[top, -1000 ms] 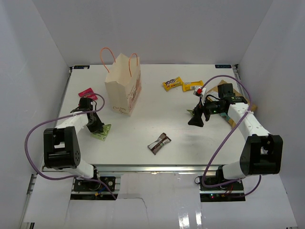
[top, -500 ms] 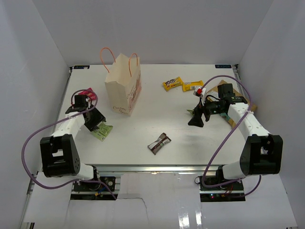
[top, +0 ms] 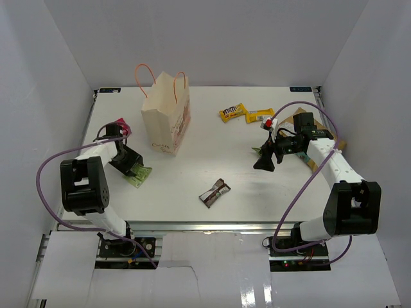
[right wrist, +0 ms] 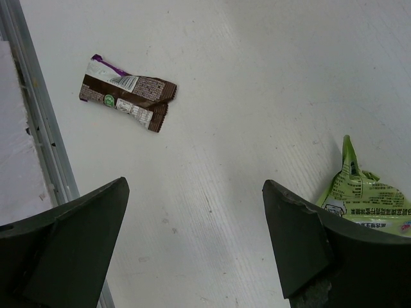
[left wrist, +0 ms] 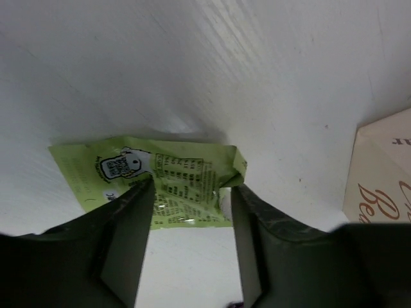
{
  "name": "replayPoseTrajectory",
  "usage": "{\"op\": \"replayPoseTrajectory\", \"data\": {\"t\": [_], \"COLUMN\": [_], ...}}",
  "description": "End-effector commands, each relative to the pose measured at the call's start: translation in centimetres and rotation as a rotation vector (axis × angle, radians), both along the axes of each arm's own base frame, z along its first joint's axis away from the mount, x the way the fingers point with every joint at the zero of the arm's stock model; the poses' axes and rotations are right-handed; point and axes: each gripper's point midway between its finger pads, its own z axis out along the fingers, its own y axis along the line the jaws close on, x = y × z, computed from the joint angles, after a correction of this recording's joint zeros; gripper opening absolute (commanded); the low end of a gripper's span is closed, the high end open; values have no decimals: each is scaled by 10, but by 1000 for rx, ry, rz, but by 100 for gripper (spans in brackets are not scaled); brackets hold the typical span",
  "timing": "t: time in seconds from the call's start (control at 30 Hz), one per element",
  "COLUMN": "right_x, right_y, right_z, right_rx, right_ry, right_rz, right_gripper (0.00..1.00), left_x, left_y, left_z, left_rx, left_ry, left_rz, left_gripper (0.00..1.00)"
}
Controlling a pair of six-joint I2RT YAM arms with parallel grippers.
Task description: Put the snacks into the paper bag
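White table (top: 212, 151), white walls on three sides.
- Paper bag (top: 166, 122): upright, far left of centre, handles up.
- Left gripper (left wrist: 191, 192): jaws partly parted, straddling green packet (left wrist: 170, 176). Packet flat on table, near bag; finger contact unclear.
- Right gripper (right wrist: 192, 186): jaws wide, holding nothing, over bare table.
- Second green packet (right wrist: 363, 192): just beside right gripper.
- Brown-and-white bar (top: 214, 192): near front edge, centre.
- Yellow packets (top: 232, 113): pair, far side, right of bag.
- Pink-red packet (top: 120, 126): left of bag, beside left arm.
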Motion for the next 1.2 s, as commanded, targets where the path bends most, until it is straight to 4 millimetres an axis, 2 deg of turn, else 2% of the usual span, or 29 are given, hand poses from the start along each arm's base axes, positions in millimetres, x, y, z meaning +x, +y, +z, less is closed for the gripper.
{"op": "replayPoseTrajectory", "data": {"t": [0.0,0.2,0.3,0.33,0.4,0.43,0.47,0.53,0.57,0.6,0.63,0.67,0.8,0.97,1.0,1.03,1.07,1.13,1.17], "right_x": [3,3,3,4,4,4,4,4,4,4,5,5,8,11,11,12,12,13,13], "right_y": [3,3,3,3,3,3,3,3,4,4,4,5,6,7,7,7,7,7,7], "right_z": [5,5,6,6,8,9,9,11,12,12,13,13,16,19,19,19,19,20,20], "right_rx": [17,19,21,21,20,20,20,21,25,27,30,35,43,43,43,44,44,47,48], "right_ry": [-21,-19,-18,-21,-26,-27,-31,-36,-37,-36,-37,-34,-33,-43,-40,-41,-43,-41,-43], "right_rz": [21,21,21,21,21,21,22,22,24,25,26,26,27,34,35,36,36,37,38], "right_gripper": [90,91,91,90,91,91,91,91,91,90,90,91,91,90,91,90,91,91,91], "left_x": [0,-11,-17,-16,-11,-8,-1,12,21,26,30,34,40,48,50,52,53,64,67], "left_y": [13,20,22,22,22,22,23,21,21,19,16,12,1,-27,-33,-39,-47,-64,-70], "left_z": [1,-7,-10,-7,3,10,27,56,86,103,120,150,212,314,326,352,366,378,402], "left_rx": [65,108,118,122,130,132,140,145,158,160,154,150,140,85,73,72,53,27,39], "left_ry": [23,68,84,73,36,7,-58,-170,-286,-352,-416,-528,-736,-1050,-1085,-1146,-1183,-1202,-1249], "left_rz": [24,-7,-32,-43,-56,-64,-70,-89,-95,-102,-113,-120,-159,-286,-311,-337,-377,-436,-453], "left_gripper": [58,47,28,17,7,7,2,0,0,0,0,0,0,0,0,0,0,0,0]}}
